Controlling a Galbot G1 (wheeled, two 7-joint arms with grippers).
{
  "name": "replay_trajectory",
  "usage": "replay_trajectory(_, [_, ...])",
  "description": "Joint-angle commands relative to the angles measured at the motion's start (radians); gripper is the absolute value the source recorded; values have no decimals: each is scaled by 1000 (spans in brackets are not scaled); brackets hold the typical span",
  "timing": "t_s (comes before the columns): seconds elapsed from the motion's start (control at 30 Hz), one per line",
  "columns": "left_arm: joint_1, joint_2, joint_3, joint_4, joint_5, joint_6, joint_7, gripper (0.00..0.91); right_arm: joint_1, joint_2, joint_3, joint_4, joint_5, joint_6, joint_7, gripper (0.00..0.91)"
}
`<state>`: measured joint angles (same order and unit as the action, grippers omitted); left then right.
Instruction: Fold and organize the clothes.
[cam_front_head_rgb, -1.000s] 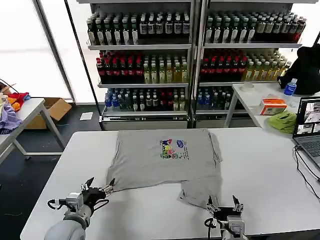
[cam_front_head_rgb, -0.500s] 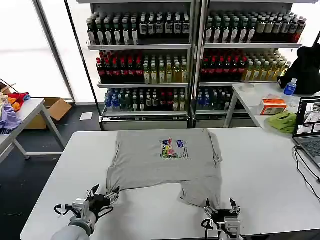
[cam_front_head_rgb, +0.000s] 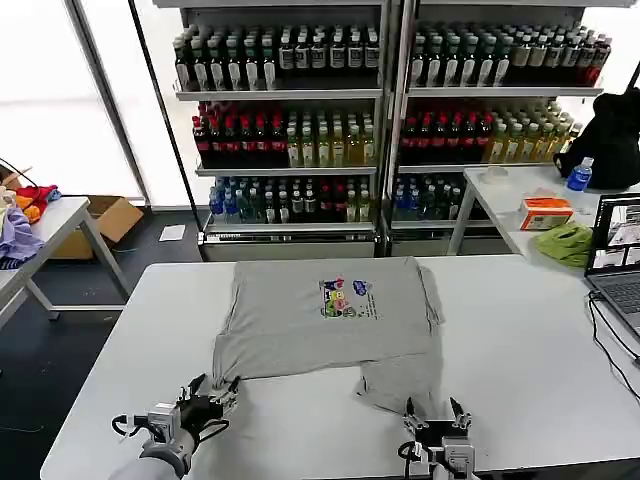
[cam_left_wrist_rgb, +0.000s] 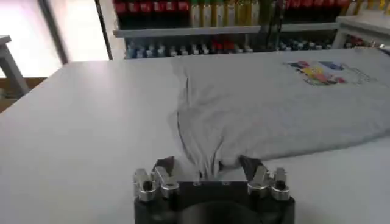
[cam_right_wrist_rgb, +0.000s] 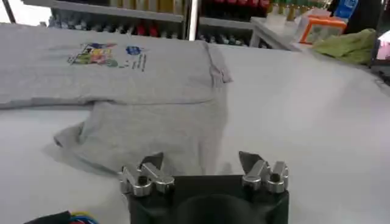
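- a grey shirt (cam_front_head_rgb: 330, 320) is lying on the white table (cam_front_head_rgb: 520, 340) before drink shelves (cam_front_head_rgb: 380, 110).
- left gripper (cam_left_wrist_rgb: 207, 165) and right gripper (cam_right_wrist_rgb: 201, 159) are hovering spread at its near edge.

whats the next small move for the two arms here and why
Probably ease both forward and close. The grey shirt lies partly folded on the white table. The left pincer is open just short of the near left corner, the right pincer open at the flap hanging toward the near edge. Neither holds cloth, so gripping those near edges likely comes before the next fold.
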<state>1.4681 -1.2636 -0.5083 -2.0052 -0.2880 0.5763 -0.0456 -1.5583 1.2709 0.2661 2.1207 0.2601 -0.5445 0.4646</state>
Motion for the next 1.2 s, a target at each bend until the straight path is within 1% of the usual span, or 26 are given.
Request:
replay_trajectory(0.03, [8, -3, 6, 2, 4, 4, -1, 0, -1, 0, -7, -14, 9, 13, -11, 0])
replay_trajectory(0.37, [-6, -17, 11, 12, 6, 2, -2, 0, -4, -11, 6, -20, 36, 65, -37, 0])
replay_trajectory(0.47, [-13, -21, 4, -7, 0, 0, -2, 0, 1, -13, 20, 5, 31, 101, -53, 0])
replay_trajectory(0.6, [-25, -32, -11, -65, -14, -11, -5, 0, 24, -18, 41, 71, 11, 139, -90, 0])
replay_trajectory(0.8, [-58, -38, -41, -107, -57, -34, -11, 0, 83, -17, 54, 116, -4, 148, -104, 0])
replay_trajectory(1.03, [-125, -49, -42, -60, -72, -68, -11, 0, 156, -13, 60, 63, -3, 166, -112, 0])
replay_trajectory(1.2, [-178, -62, -29, -5, -68, -74, -9, 0, 226, -13, 54, 10, 0, 172, -114, 0])
